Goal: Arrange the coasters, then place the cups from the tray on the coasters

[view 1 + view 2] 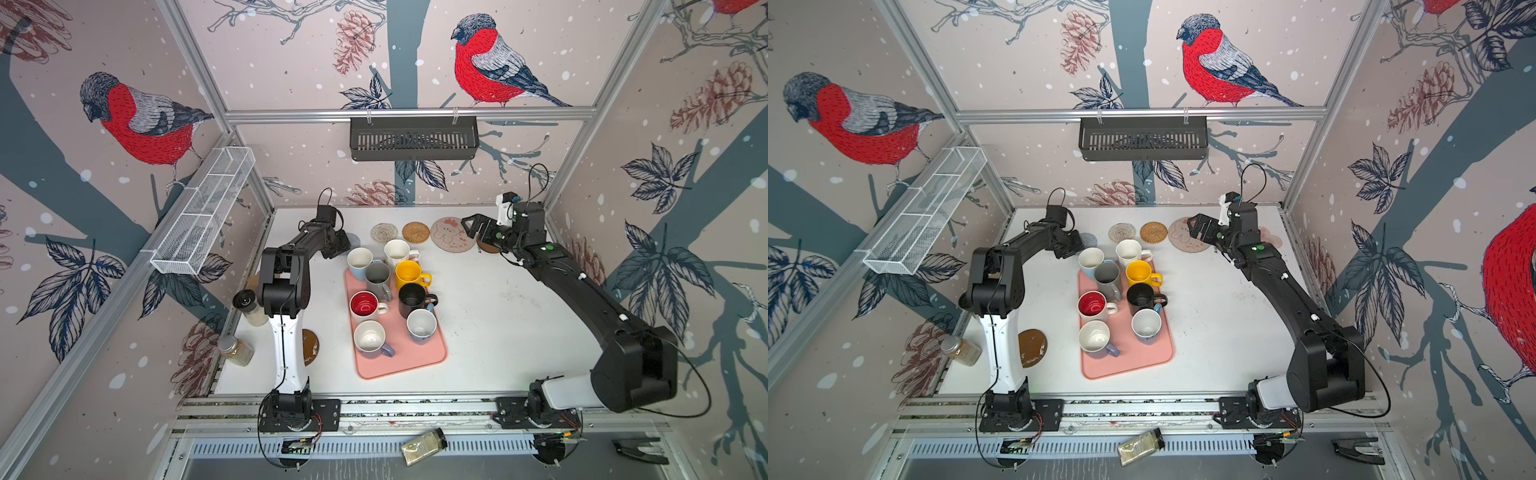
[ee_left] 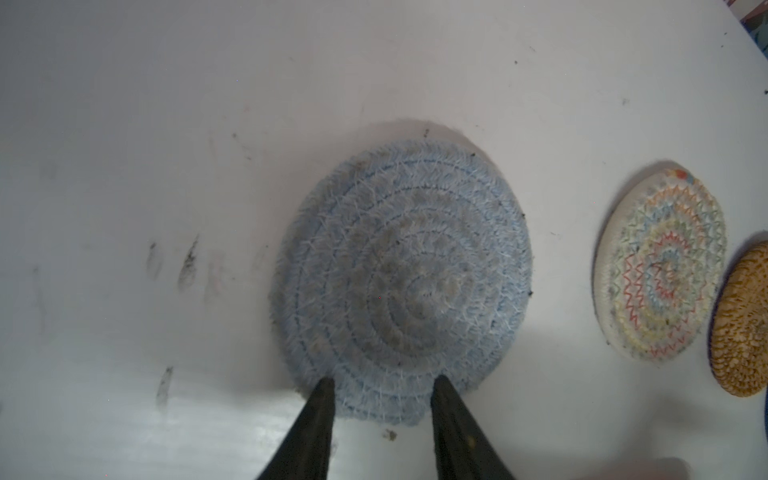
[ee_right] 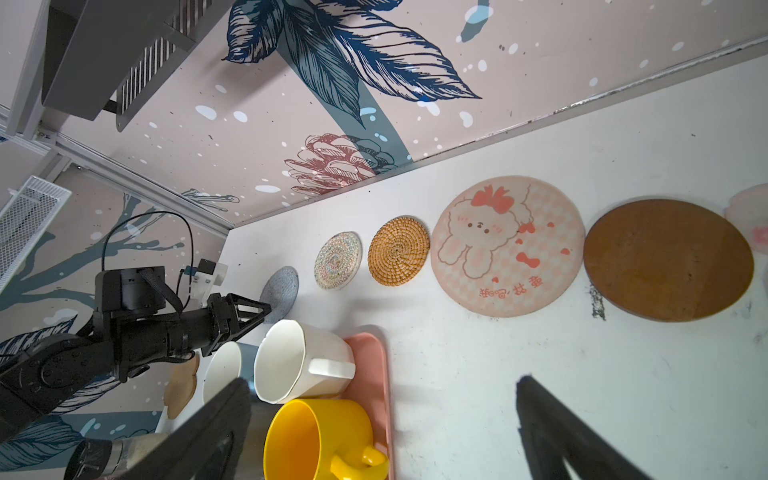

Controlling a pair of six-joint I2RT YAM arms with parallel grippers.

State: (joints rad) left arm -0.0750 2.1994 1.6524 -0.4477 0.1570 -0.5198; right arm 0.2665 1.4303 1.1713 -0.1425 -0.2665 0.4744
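A spice jar [image 1: 424, 446] lies on its side on the front rail. On the white table [image 1: 498, 332], one dark brown disc [image 1: 1032, 347] lies near left, beside the left arm. The tray [image 1: 432, 357] sits mid-table. On it, from near to far, the lavender cup [image 1: 371, 338] and blue cup [image 1: 421, 326] come first. Then come the red-lined cup [image 1: 365, 305] and black cup [image 1: 413, 299], then the grey cup [image 1: 379, 279] and yellow cup [image 1: 409, 274]. The light blue cup [image 1: 360, 261] and white cup [image 1: 397, 252] stand at its far end. Left of those lies the tan paw coaster [image 3: 180, 386]. Along the far wall, left to right, lie the blue-grey coaster [image 2: 401, 282], cream coaster [image 1: 384, 232], rattan coaster [image 1: 416, 232] and pink cartoon coaster [image 1: 451, 235]. A second brown disc [image 3: 667, 259] and the pink flower coaster [image 1: 1268, 237] end the row. The left gripper [image 2: 383, 382] is narrow, with its tips apart on the blue-grey coaster's rim. Whether they pinch it I cannot tell. The right gripper [image 1: 469, 227] hangs wide and empty over the cartoon coaster's right edge.
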